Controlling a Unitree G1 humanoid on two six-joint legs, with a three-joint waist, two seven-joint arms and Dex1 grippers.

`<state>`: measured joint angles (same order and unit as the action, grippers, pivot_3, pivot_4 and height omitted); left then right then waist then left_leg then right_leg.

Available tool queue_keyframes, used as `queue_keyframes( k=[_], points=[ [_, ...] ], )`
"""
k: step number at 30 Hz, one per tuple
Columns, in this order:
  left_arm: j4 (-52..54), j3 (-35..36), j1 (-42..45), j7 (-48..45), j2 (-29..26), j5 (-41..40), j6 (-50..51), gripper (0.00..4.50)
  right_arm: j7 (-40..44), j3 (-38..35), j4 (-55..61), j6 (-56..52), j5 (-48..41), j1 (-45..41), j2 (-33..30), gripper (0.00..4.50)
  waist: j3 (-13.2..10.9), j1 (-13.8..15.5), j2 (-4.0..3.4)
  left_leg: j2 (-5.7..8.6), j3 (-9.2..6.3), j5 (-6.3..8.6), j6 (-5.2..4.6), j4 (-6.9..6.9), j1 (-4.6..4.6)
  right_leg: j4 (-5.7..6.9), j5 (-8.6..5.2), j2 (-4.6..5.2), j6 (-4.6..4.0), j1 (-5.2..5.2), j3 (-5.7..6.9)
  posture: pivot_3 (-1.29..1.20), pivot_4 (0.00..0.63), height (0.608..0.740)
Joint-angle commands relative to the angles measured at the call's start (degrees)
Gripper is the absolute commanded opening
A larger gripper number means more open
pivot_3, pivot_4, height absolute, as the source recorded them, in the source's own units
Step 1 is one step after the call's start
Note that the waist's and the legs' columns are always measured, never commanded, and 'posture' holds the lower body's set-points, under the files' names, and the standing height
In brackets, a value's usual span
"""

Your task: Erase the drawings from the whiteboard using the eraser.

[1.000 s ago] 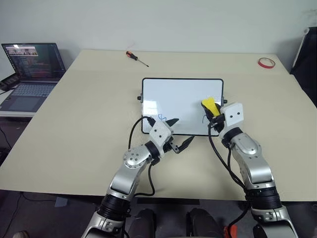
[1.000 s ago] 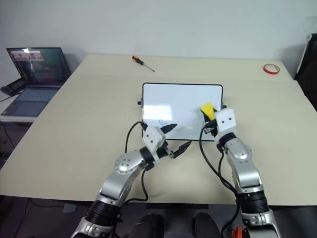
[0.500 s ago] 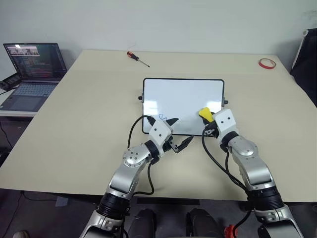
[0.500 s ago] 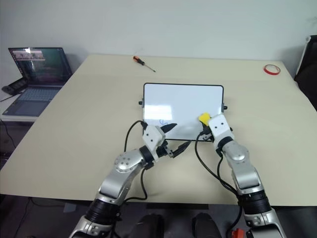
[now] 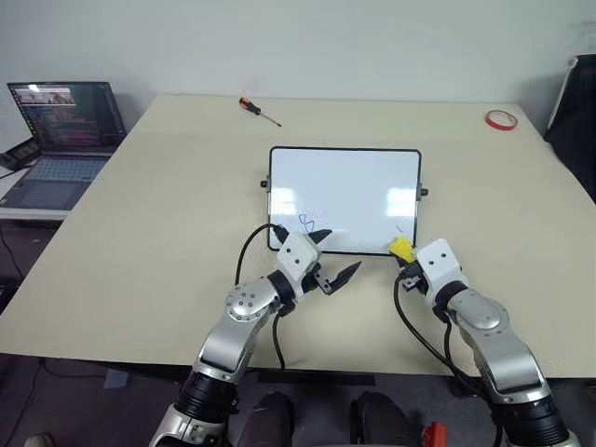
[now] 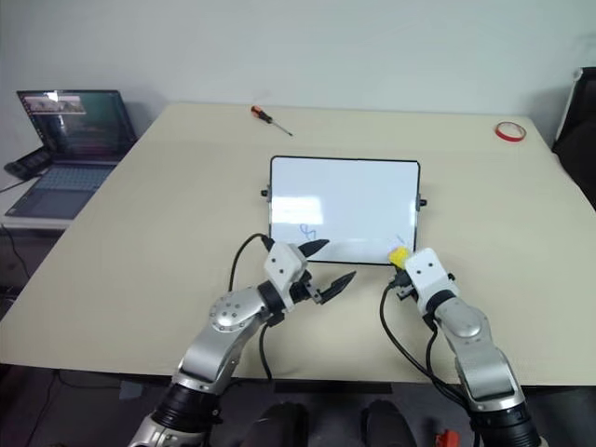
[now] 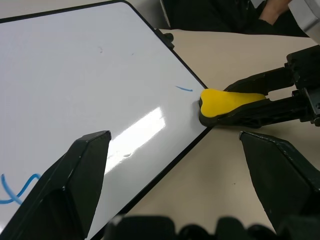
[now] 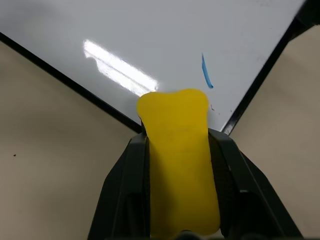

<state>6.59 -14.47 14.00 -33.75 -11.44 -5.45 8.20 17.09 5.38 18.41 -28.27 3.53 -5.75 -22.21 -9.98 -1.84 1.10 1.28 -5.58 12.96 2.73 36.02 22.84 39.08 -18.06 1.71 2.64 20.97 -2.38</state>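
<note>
Eraser [image 5: 401, 248] sits pinched tight in the right claw [image 5: 406, 256], at the whiteboard's [image 5: 345, 196] near right corner, mid-wiping I judge; next it must go back onto the short blue stroke [image 8: 206, 73] just beyond, then cross to the scribble [image 5: 307, 223] near the left claw [image 5: 331, 255], which gapes empty; the right wrist view shows that stroke clearly; the head views barely do.

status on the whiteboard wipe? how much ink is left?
Done: most of the whiteboard looks clean. In hand: the right claw is shut on the yellow eraser, which sits at the board's near right corner. The left claw hangs open at the near edge, holding nothing. Left: a short blue stroke beside the eraser, and a blue scribble near the left claw.
</note>
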Motion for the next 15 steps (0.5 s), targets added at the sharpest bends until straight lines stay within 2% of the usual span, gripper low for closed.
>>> queue_keyframes(
  k=[1,9,15],
  points=[
    [1.5,-0.7,0.8,-0.5,0.4,-0.5,-0.9,4.50,-1.8,-2.7,-0.2,3.3,-0.1,-3.5,1.0,1.22,0.0,0.0,0.00,0.00,0.00,0.00,0.00,0.00,0.00,0.00,0.00,-0.01,0.00,0.01,0.00,0.00,0.150,0.740],
    [1.6,-1.0,0.9,-0.7,0.9,-0.3,-1.0,4.50,-2.7,-3.3,-5.4,7.0,-0.1,-10.0,2.5,1.22,0.0,0.1,0.00,0.01,0.02,0.00,0.00,-0.03,0.09,-0.03,0.00,0.00,-0.01,0.10,-0.01,0.00,0.150,0.740],
    [1.9,-0.8,0.9,-0.4,0.6,-0.3,-0.9,4.50,-1.1,-2.0,-7.5,3.0,0.7,-9.1,1.2,1.22,0.0,0.1,-0.01,0.00,0.03,0.00,0.00,-0.04,0.09,-0.03,0.00,0.01,-0.01,0.12,-0.02,0.00,0.150,0.740]
  ],
)
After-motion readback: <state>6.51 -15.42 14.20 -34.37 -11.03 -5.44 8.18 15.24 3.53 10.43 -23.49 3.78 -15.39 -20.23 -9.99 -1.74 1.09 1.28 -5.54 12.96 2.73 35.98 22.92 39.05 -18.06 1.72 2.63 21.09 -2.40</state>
